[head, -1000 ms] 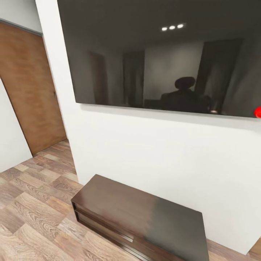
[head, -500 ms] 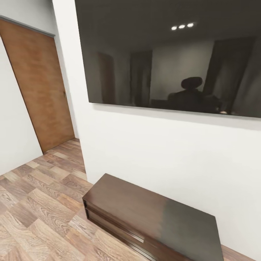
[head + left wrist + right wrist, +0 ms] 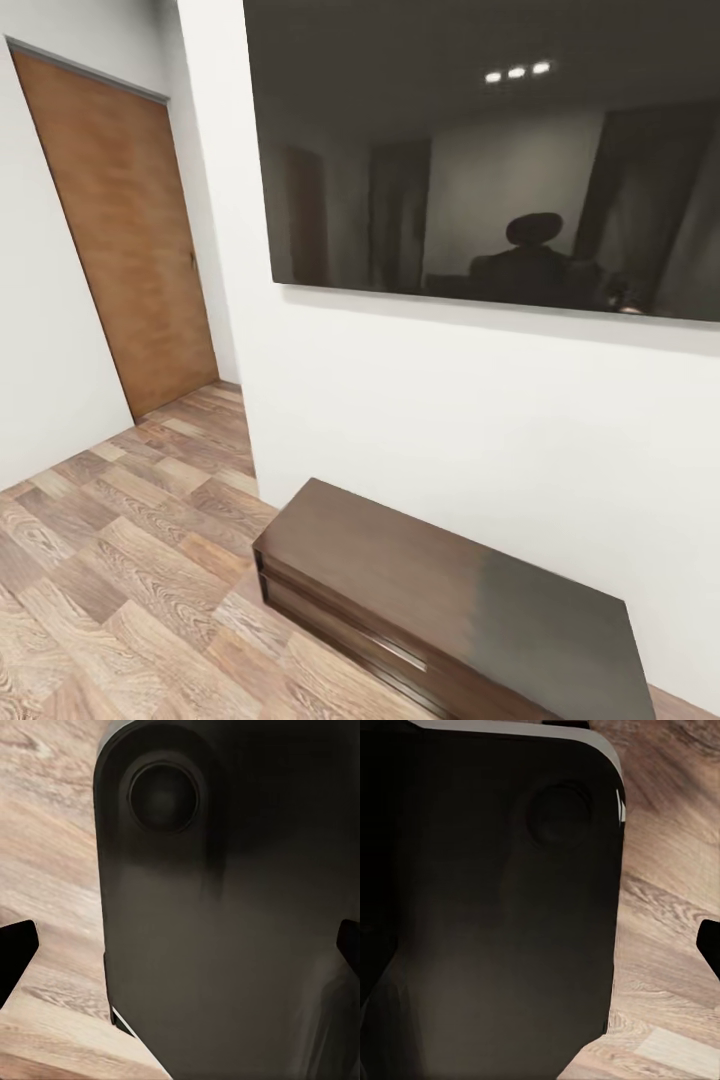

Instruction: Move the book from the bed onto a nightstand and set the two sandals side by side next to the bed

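The book, the bed, the nightstand and the two sandals are out of view. In the left wrist view my left gripper (image 3: 180, 956) is open: one dark fingertip (image 3: 15, 952) sits at one edge of the picture and the other at the opposite edge, with nothing between them. Behind it are a dark rounded part of my own body (image 3: 225, 907) and the wood-plank floor (image 3: 52, 870). My right gripper (image 3: 540, 952) shows one dark fingertip (image 3: 711, 945) far out at the picture's edge over the floor; the other is lost against my dark body (image 3: 487, 907).
A large dark TV screen (image 3: 480, 150) hangs on a white wall (image 3: 450, 420). A long low dark-brown TV cabinet (image 3: 440, 610) stands below it against the wall. A brown wooden door (image 3: 120, 230) is at the left, with wood-plank floor (image 3: 110, 580) in front.
The head view has swung left: TV, cabinet and door have all slid to the right in the picture. A red spot at the right edge has left the view.
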